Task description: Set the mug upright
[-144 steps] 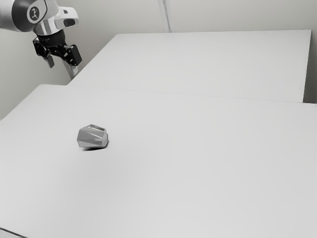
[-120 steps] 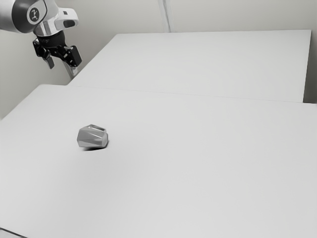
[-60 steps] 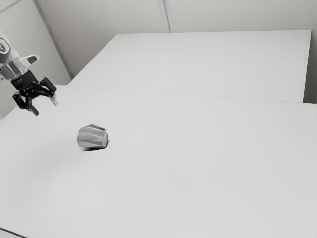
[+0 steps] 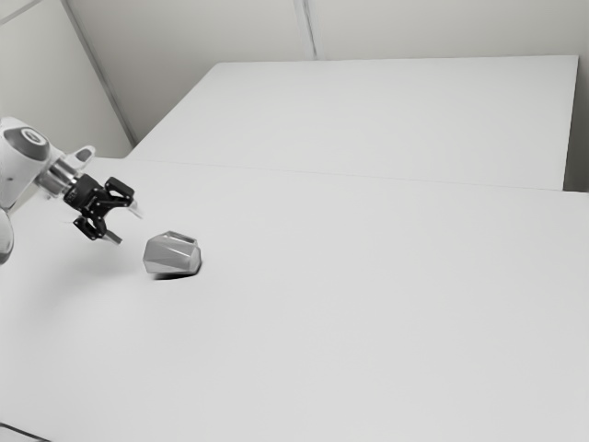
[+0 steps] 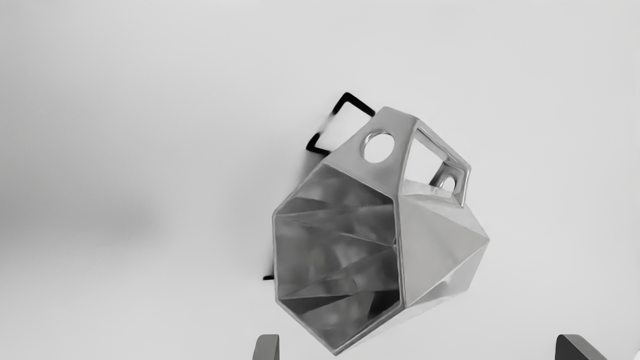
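our end effector (image 4: 127, 226) is released, fingers spread wide, near the mug (image 4: 171, 255) and apart from it, toward the exterior view's left. we see the mug lying on its side on the desk (image 4: 368, 304), its open mouth (image 5: 340, 250) facing our wrist camera.

See a broad, smooth white tabletop (image 4: 368, 304) in the exterior view. Beyond it, see a second flat white tabletop (image 4: 386, 120), then a plain pale grey wall (image 4: 442, 23) with a narrow upright grey strip (image 4: 307, 28). Near the exterior view's lower left corner, make out a thin dark slanting line (image 4: 25, 432).
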Available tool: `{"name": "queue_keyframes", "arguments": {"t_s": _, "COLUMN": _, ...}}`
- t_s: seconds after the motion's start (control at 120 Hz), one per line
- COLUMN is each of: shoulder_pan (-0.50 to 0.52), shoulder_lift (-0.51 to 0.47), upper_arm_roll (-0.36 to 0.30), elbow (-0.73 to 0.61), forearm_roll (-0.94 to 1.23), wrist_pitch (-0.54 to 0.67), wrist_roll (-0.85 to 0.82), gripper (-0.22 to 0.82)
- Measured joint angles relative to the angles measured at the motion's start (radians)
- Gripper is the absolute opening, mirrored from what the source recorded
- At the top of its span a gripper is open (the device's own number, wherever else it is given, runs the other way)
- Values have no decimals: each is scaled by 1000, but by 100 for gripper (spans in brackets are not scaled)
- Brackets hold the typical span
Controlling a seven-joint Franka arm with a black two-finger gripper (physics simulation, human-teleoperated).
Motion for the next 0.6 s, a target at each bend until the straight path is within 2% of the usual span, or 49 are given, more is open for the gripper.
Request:
{"name": "queue_keyframes", "arguments": {"t_s": 0.242, "shoulder_pan": 1, "shoulder_lift": 56, "upper_arm_roll": -14, "elbow": -11, "forearm_roll": -122, "wrist_pitch": 57, "wrist_roll": 77, "gripper": 60}}
{"name": "queue_keyframes", "arguments": {"t_s": 0.442, "shoulder_pan": 2, "shoulder_lift": 61, "upper_arm_roll": -16, "elbow": -105, "forearm_roll": -238, "wrist_pitch": 64, "wrist_roll": 118, "gripper": 60}}
{"name": "queue_keyframes", "arguments": {"t_s": 0.6, "shoulder_pan": 1, "shoulder_lift": 61, "upper_arm_roll": -42, "elbow": -117, "forearm_roll": -289, "wrist_pitch": 62, "wrist_roll": 138, "gripper": 60}}
